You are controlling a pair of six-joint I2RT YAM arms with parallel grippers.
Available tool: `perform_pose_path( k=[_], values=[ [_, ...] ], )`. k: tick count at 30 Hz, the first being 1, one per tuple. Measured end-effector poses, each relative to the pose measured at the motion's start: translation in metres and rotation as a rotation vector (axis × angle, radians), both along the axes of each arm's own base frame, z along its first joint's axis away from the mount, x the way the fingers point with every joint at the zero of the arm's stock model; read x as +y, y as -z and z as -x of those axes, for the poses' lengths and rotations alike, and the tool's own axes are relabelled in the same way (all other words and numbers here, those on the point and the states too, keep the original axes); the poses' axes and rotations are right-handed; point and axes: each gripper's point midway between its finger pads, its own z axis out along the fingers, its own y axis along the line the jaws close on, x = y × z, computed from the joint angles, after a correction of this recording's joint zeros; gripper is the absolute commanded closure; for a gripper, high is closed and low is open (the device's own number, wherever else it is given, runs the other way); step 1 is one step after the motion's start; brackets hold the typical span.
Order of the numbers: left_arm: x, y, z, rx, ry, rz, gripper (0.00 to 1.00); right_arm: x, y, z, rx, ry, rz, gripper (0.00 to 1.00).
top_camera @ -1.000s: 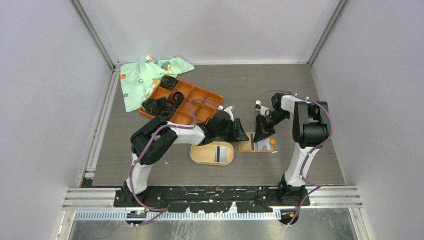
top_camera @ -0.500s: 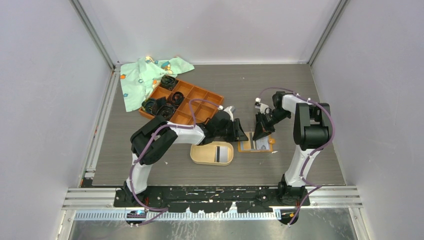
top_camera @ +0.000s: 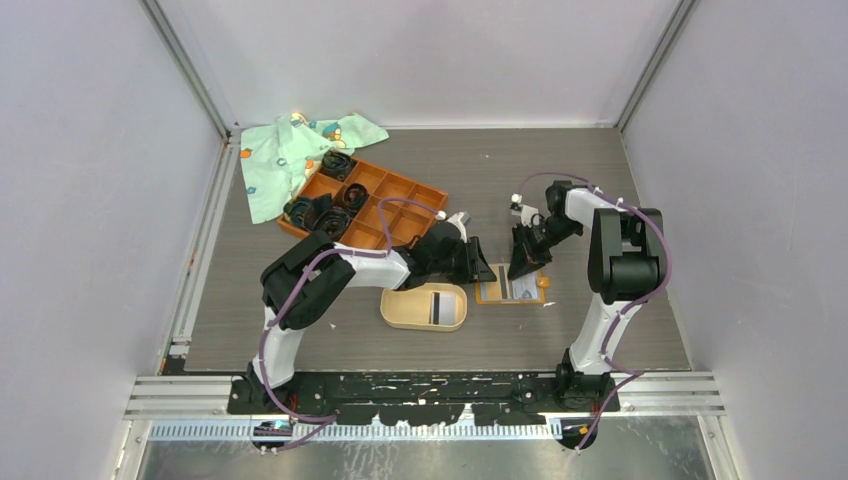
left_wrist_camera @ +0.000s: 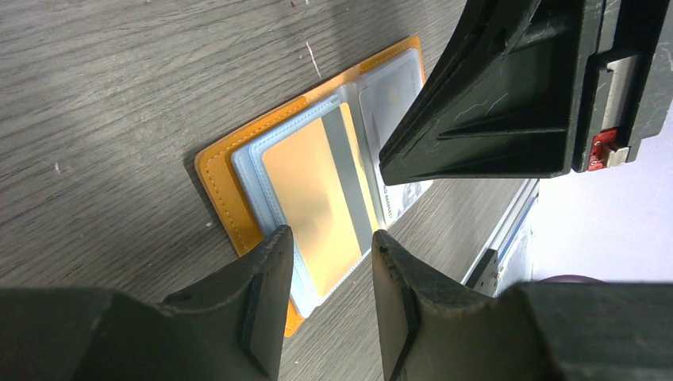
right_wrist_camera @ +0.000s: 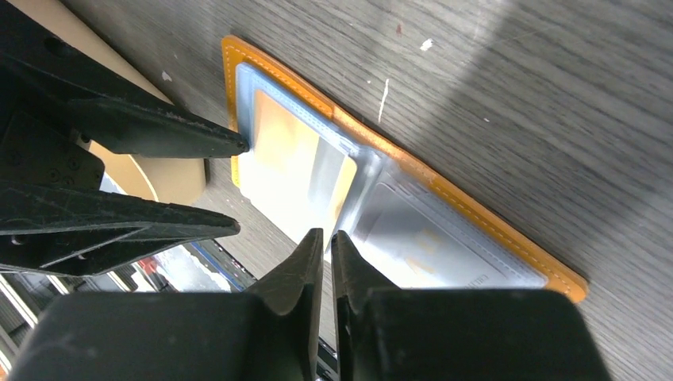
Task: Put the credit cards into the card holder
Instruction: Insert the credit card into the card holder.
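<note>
A beige oval tray holds one pale card with a dark stripe (top_camera: 437,306). Right of it lies the card holder, an open orange wallet (top_camera: 497,296) with blue-grey sleeves. A gold credit card with a grey stripe (left_wrist_camera: 313,190) sits in the wallet's left sleeve, and a pale card (right_wrist_camera: 428,242) in the other. My left gripper (left_wrist_camera: 327,238) is open, its tips straddling the near end of the gold card's sleeve. My right gripper (right_wrist_camera: 327,236) hovers over the wallet's middle, shut to a thin slit with nothing visible between its fingers.
A large orange grid tray (top_camera: 375,203) with black coiled bands stands at the back left, next to a crumpled green patterned cloth (top_camera: 290,150). The two grippers are close together above the wallet, the right gripper (left_wrist_camera: 508,103) facing the left one.
The left jaws have narrowed a little. The right gripper has risen slightly over the wallet. Wallet, tray and card have not moved.
</note>
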Motion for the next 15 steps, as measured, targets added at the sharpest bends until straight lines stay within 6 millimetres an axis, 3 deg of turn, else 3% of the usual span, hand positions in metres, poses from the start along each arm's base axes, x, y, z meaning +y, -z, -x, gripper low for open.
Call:
perform_pose_path(
  k=[8, 15],
  values=[
    [0.000, 0.000, 0.000, 0.000, 0.000, 0.000, 0.58, 0.007, -0.003, 0.001, 0.010, 0.004, -0.044, 0.92],
    [0.000, 0.000, 0.000, 0.000, 0.000, 0.000, 0.55, 0.003, 0.015, 0.004, 0.069, 0.018, 0.023, 0.93]
  ],
)
